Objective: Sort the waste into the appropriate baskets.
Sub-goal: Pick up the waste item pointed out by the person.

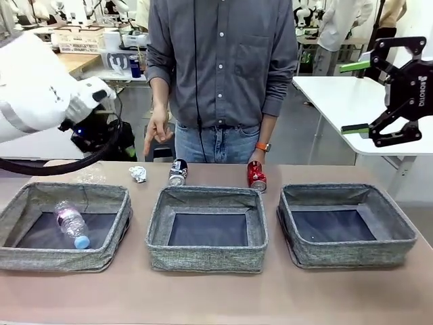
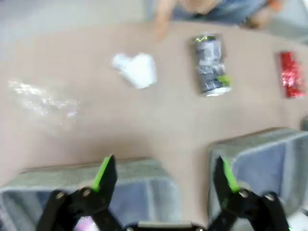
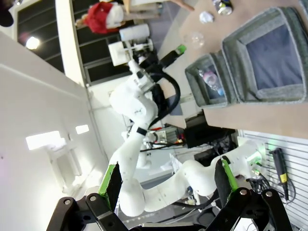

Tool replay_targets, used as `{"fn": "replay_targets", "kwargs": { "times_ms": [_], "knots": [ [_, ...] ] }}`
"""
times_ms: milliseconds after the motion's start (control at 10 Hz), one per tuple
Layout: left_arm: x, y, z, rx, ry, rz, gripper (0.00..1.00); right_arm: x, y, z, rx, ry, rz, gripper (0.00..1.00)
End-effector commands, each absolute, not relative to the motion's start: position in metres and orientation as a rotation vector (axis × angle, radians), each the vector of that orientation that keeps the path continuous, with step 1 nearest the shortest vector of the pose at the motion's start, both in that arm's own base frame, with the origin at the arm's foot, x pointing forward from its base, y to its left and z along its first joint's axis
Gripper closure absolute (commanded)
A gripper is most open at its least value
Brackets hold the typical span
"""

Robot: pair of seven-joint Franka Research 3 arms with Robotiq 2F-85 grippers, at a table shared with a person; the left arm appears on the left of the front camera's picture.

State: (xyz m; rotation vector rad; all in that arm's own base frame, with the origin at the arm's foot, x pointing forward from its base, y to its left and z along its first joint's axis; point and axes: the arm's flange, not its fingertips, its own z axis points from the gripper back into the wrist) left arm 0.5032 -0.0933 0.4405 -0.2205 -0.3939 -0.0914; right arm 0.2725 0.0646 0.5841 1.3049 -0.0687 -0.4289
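My left pincer hung wide open and empty over the gap between the left bin and the middle bin. Beyond it lay a crumpled piece of clear plastic wrap, the wad, the black can and the red can. The labelled bottle lay in the left bin. My right pincer, also wide open and empty, hung high, above the right bin.
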Motion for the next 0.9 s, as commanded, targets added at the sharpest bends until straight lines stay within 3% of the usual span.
{"fn": "replay_targets", "kwargs": {
  "times_ms": [0,500,800],
  "knots": [
    [0.533,-0.105,0.459,-0.106,-0.257,-0.013,0.00,0.273,0.067,0.585,1.327,-0.072,-0.427,0.00],
    [0.601,-0.112,0.406,-0.092,-0.179,-0.030,0.00,0.273,0.067,0.585,1.327,-0.072,-0.427,0.00],
    [0.618,-0.123,0.369,-0.094,-0.188,-0.046,0.00,0.273,0.067,0.585,1.327,-0.072,-0.427,0.00]
  ]
}}
